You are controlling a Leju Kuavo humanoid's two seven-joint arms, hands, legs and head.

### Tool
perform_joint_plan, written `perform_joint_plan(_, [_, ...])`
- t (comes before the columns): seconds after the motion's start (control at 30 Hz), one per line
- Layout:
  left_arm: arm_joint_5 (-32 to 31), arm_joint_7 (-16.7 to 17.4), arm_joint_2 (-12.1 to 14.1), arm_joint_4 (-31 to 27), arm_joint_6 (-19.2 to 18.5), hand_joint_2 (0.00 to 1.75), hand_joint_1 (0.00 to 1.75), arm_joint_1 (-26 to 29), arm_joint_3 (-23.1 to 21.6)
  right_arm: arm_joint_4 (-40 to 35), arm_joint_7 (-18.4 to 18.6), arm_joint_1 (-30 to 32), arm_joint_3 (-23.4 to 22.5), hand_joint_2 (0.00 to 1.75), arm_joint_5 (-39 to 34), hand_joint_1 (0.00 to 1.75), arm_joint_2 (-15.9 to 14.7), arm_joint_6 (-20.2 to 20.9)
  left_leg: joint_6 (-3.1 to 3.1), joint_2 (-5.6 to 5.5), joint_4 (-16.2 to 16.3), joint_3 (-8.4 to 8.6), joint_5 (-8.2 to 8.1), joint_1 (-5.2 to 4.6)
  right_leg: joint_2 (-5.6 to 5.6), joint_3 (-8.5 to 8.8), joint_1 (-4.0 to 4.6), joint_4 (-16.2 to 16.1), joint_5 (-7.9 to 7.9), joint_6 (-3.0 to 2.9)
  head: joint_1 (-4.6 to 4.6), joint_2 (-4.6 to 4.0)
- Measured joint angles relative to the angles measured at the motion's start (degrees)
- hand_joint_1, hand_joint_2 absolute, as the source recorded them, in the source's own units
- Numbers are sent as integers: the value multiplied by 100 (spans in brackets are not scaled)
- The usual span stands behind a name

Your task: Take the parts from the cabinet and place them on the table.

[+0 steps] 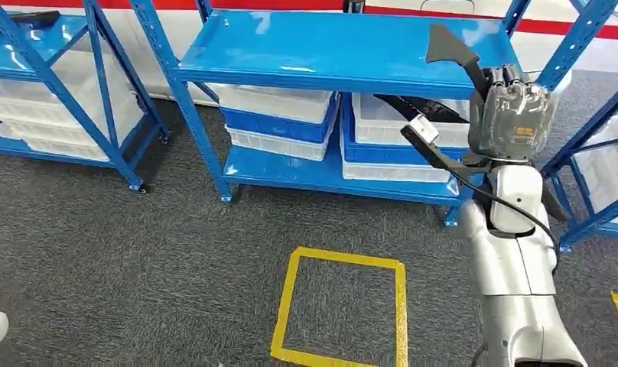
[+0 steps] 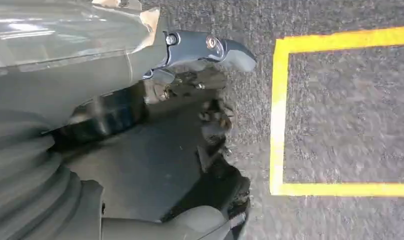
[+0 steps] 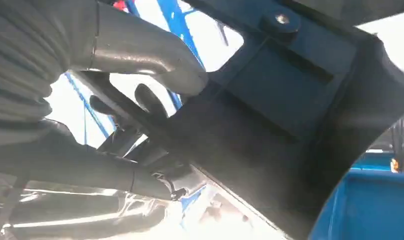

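Black part [image 1: 451, 47] sits gripped in the raised right hand [image 1: 511, 113].

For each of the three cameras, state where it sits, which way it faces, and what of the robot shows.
Head view: high on the body, facing forward and down at the blue rack and yellow floor square; the raised right hand grips a black part.
Left wrist view: behind the hanging left hand, facing the carpet.
Right wrist view: behind the right hand, its thumb on the black part.
Shared: head and left wrist views show the yellow square; head and right wrist views show the part.
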Motion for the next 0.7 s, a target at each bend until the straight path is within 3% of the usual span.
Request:
perform_joint_plan(0.07, [26,-4,-41,0,-4,175,0,6,-4,0,-24,-21,-2,175,0,175,-15,0,-123,31,8,-153,102,44,-2,-177,-53,789,-373,71,-4,0])
perform_joint_plan(0.1, [39,-7,-50,0,-4,175,0,4,-2,0,-42,-20,-2,175,-2,175,-26,0,-182,47,21,-251,169,75,-5,-198,-83,1041,-363,168,4,0])
perform_joint_plan(0.13, [50,-9,-55,0,-2,175,0,3,-2,0,-44,-25,-7,175,-4,175,-28,0,-237,62,40,-349,231,110,-5,-116,-120,1036,-205,295,2,0])
perform_joint_plan(0.17, [52,-18,-59,0,-2,175,0,0,-2,0,-52,-41,-9,175,-4,175,-31,0,-294,79,87,-468,288,157,-6,59,-164,836,58,448,0,0])
perform_joint_plan(0.2, [61,-31,-68,0,0,175,0,-14,-2,0,-61,-67,-11,175,-7,175,-31,0,-358,86,160,-594,332,210,-6,302,-209,502,282,575,2,0])
perform_joint_plan(0.23, [77,-35,-70,0,2,175,0,-35,0,0,-66,-98,-13,175,-7,175,-31,0,-423,91,270,-732,372,249,-5,620,-267,27,316,644,2,0])
perform_joint_plan(0.27, [92,-42,-54,0,9,175,0,-59,0,0,-74,-138,-11,175,-7,175,-24,0,-480,85,334,-850,414,234,6,882,-190,-359,0,614,33,0])
perform_joint_plan(0.3, [92,-42,-72,-2,20,175,0,-76,-2,0,-92,-164,-13,175,-7,175,-20,-2,-514,81,391,-901,464,218,17,915,-178,-587,-100,415,50,0])
perform_joint_plan(0.4, [138,-48,-57,0,61,175,0,-41,0,22,-109,-198,-22,175,-9,175,-17,0,-550,65,264,-951,737,208,-24,678,-177,-508,36,159,15,0])
perform_joint_plan(0.43, [162,-52,-48,9,68,175,0,-30,2,52,-118,-224,-24,175,-9,175,-17,0,-576,90,284,-1012,654,228,-48,636,-213,-503,117,29,17,0])
perform_joint_plan(0.47, [162,-68,-52,9,70,175,0,-29,2,55,-122,-228,-24,175,-11,175,9,0,-624,99,451,-1056,253,221,-46,572,-201,-503,200,-71,-15,0])
perform_joint_plan(0.5, [168,-85,-57,4,70,175,0,-42,2,55,-131,-243,-28,175,-13,175,13,0,-670,105,866,-1107,-285,231,-53,461,-198,-500,297,-132,-31,0])
perform_joint_plan(0.57, [173,-90,-57,4,72,175,0,-56,2,57,-146,-283,-26,175,-13,175,24,0,-709,114,1802,-1176,-899,258,-66,284,-179,-493,453,-160,-44,0])
perform_joint_plan(0.6, [173,-92,-57,4,72,175,0,-58,2,57,-146,-288,-28,175,-13,175,26,0,-708,114,2137,-1163,-944,261,-73,206,-169,-490,517,-161,-41,0])
perform_joint_plan(0.63, [177,-92,-57,4,72,175,0,-63,2,61,-146,-288,-28,175,-13,175,26,0,-691,113,2308,-1071,-838,261,-80,116,-159,-490,590,-159,-41,0])
perform_joint_plan(0.67, [177,-90,-61,4,72,175,0,-64,2,66,-151,-288,-26,175,-13,175,26,0,-661,112,2224,-870,-641,259,-85,26,-145,-490,665,-155,-44,0])
perform_joint_plan(0.7, [177,-90,-61,4,72,175,0,-60,2,66,-153,-298,-28,175,-13,175,28,2,-610,109,1927,-563,-474,257,-84,-62,-125,-492,739,-151,-44,0])
